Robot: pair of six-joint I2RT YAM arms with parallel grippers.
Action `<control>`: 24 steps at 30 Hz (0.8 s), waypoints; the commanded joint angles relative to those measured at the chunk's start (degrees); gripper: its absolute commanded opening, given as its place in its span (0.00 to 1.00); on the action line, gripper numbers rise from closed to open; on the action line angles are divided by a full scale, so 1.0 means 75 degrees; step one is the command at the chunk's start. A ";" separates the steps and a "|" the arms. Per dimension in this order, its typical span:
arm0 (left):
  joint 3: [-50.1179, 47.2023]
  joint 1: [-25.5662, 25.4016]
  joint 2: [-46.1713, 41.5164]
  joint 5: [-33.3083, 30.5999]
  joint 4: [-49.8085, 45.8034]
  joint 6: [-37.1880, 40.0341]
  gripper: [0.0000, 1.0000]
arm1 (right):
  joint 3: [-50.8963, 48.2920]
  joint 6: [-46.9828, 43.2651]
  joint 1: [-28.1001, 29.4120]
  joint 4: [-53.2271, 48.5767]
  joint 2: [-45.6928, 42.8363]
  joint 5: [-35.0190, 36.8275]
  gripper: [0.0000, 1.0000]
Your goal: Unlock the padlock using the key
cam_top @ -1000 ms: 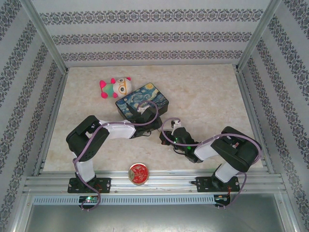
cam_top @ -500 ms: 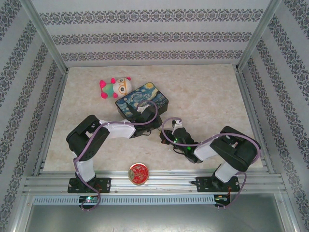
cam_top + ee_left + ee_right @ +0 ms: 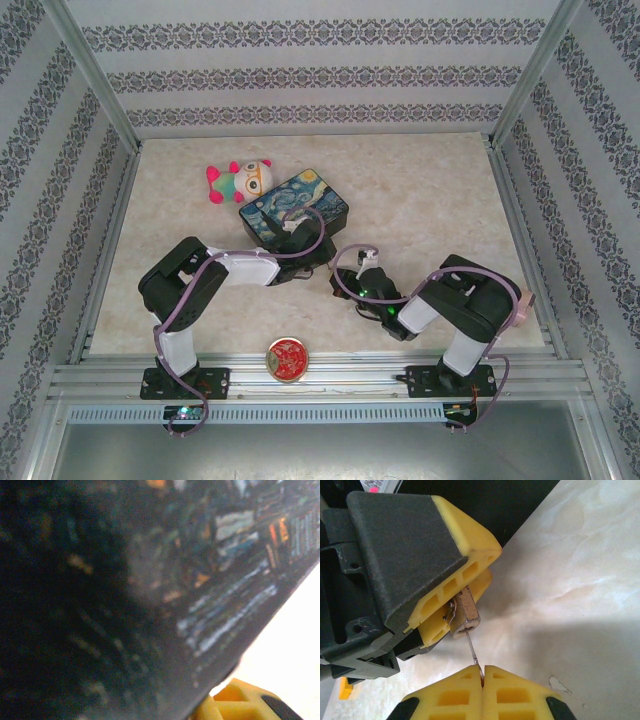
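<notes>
Both arms, left arm [image 3: 180,285] and right arm [image 3: 475,300], are chunky black joints with white shells, each with a purple cable [image 3: 157,338] looping along it. The right gripper [image 3: 482,676] has bright yellow plastic fingers [image 3: 520,696] with little hollow cells, honeycomb-ish.

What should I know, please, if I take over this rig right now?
Left tool: shut on the padlock, close beside the painted tin.
Right tool: shut on the key, whose thin blade reaches up to the padlock's end face.
Done: both things are gripped and the key is at the lock.
Left: seat the key fully if needed, turn it and open the lock. I cannot tell whether it has turned yet.
</notes>
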 commanded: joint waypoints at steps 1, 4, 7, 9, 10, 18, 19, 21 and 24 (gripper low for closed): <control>-0.0165 -0.0096 0.0150 0.0696 0.0219 -0.0322 0.13 | -0.0084 0.0221 -0.0005 0.0908 0.0083 0.0356 0.00; -0.0171 -0.0094 0.0144 0.0707 0.0184 -0.0305 0.13 | -0.0139 0.0218 -0.0054 0.0972 0.0065 0.0325 0.00; -0.0186 -0.0093 0.0135 0.0687 0.0175 -0.0321 0.13 | -0.0170 0.0206 -0.0100 0.0982 0.0004 0.0296 0.00; -0.0226 -0.0093 0.0126 0.0666 0.0227 -0.0372 0.13 | -0.0155 0.0190 -0.0134 0.0985 -0.0020 0.0262 0.00; -0.0233 -0.0093 0.0126 0.0671 0.0252 -0.0379 0.13 | -0.0155 0.0192 -0.0146 0.0985 -0.0022 0.0246 0.00; -0.0131 -0.0093 0.0118 0.0751 0.0115 -0.0285 0.13 | 0.0006 0.0194 -0.0251 0.0973 0.0060 0.0029 0.00; -0.0115 -0.0093 0.0109 0.0754 0.0087 -0.0260 0.13 | 0.0009 0.0206 -0.0254 0.0973 0.0060 0.0003 0.00; -0.0117 -0.0093 0.0092 0.0754 0.0043 -0.0247 0.13 | 0.0010 0.0206 -0.0288 0.0953 0.0048 -0.0028 0.00; -0.0128 -0.0082 0.0096 0.0742 0.0077 -0.0279 0.13 | 0.0052 0.0209 -0.0307 0.0950 0.0060 -0.0106 0.00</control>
